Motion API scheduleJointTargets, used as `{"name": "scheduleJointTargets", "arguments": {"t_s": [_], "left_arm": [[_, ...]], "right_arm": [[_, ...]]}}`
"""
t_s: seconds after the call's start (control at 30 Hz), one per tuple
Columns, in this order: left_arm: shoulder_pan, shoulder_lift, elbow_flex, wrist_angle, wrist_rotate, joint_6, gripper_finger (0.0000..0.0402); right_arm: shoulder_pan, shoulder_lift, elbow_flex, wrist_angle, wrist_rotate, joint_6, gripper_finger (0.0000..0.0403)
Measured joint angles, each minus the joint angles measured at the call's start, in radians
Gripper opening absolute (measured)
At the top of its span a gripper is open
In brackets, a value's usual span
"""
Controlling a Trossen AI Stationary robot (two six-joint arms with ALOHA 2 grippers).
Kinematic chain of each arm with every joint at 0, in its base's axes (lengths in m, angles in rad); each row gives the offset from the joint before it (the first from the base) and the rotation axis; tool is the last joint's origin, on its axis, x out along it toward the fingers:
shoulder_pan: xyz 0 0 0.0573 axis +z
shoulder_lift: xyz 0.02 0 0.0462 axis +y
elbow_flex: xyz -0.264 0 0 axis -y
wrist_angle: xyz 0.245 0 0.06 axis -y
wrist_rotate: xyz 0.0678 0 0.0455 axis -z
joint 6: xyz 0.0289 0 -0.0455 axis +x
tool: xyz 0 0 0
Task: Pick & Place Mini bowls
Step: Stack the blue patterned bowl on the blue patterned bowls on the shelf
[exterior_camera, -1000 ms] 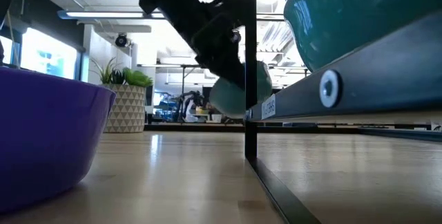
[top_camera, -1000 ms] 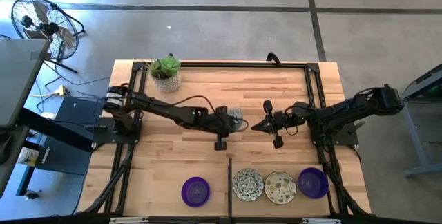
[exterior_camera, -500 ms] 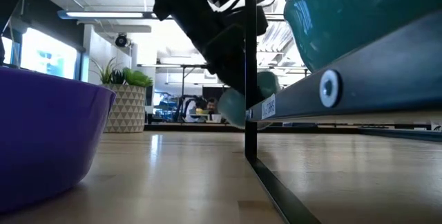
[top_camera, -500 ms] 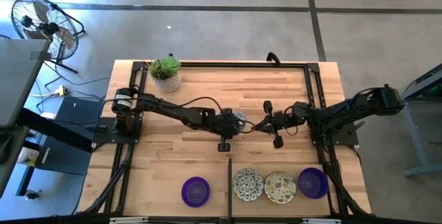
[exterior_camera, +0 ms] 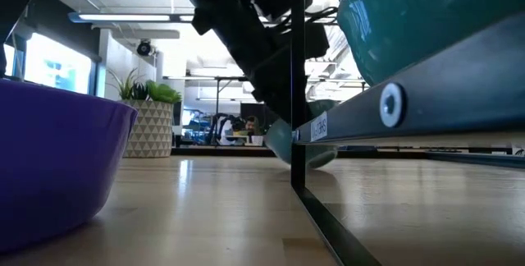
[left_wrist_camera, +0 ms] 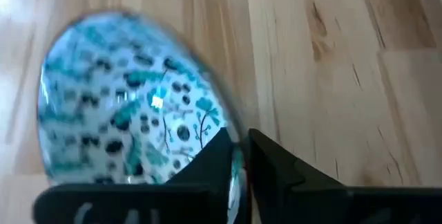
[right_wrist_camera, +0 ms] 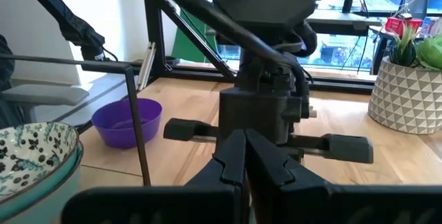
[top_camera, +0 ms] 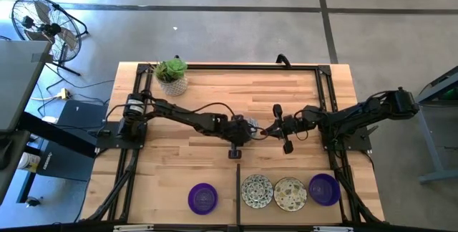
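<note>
**Ana:** Since one second ago, the left gripper (top_camera: 245, 127) has travelled further toward 3 o'clock on the desk (top_camera: 215, 92), and in the low view the patterned bowl (exterior_camera: 302, 141) it carries now hangs lower, close to the wood. The right gripper (top_camera: 266, 130) did not change its place.

**Ben:** Is the bowl really held?

**Ana:** Yes. In the left wrist view the two dark fingers (left_wrist_camera: 219, 156) are nearly together and pinch the rim of the speckled bowl at its 5 o'clock edge. It looks tilted, not flat.

**Ben:** And the right fingers?

**Ana:** They look pressed together with nothing between them, and they point toward the left gripper, very near it at the centre of the desk.

**Ben:** Where are the other bowls?

**Ana:** Along the 6 o'clock edge: one purple bowl (top_camera: 203, 197) alone on one side of the black divider bar (top_camera: 237, 189), then two patterned bowls (top_camera: 257, 190) and another purple bowl (top_camera: 324, 188) on the other side.

**Ben:** So which step is this?

**Ana:** I judge it is the carrying step, near the end, perhaps a set-down or a handover to the right arm; I cannot tell which.

**Ben:** What does the next move need?

**Ana:** For a set-down, bring the bowl level, lower it until it touches the wood, and only then spread the fingers. The plant pot (top_camera: 173, 79) at 11 o'clock is well apart, so no danger there.
</note>
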Motion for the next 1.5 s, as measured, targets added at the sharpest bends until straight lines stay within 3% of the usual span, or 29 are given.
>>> {"name": "scheduleJointTargets", "arguments": {"t_s": [0.4,0.73,0.87,1.1,1.3,1.5], "left_arm": [[0.003,-0.041,-0.003,-0.104,0.005,0.010,0.0148],[0.003,-0.122,-0.003,-0.200,0.006,0.054,0.0157],[0.003,-0.146,-0.003,-0.201,0.023,0.074,0.0130],[0.027,-0.217,-0.100,-0.099,0.104,0.081,0.0012],[0.073,-0.340,-0.305,0.128,0.130,0.027,0.0017],[0.102,-0.458,-0.578,0.540,0.161,-0.045,0.0003]], "right_arm": [[0.000,0.000,0.000,-0.006,0.000,0.009,0.0000],[0.000,0.000,0.000,-0.006,0.000,0.038,0.0000],[0.000,0.000,0.000,-0.007,0.000,0.038,0.0000],[0.000,0.000,0.000,-0.008,0.000,0.038,0.0000],[0.000,0.000,0.000,-0.021,0.020,0.038,0.0000],[-0.013,-0.001,0.027,-0.122,0.070,0.155,0.0000]]}}
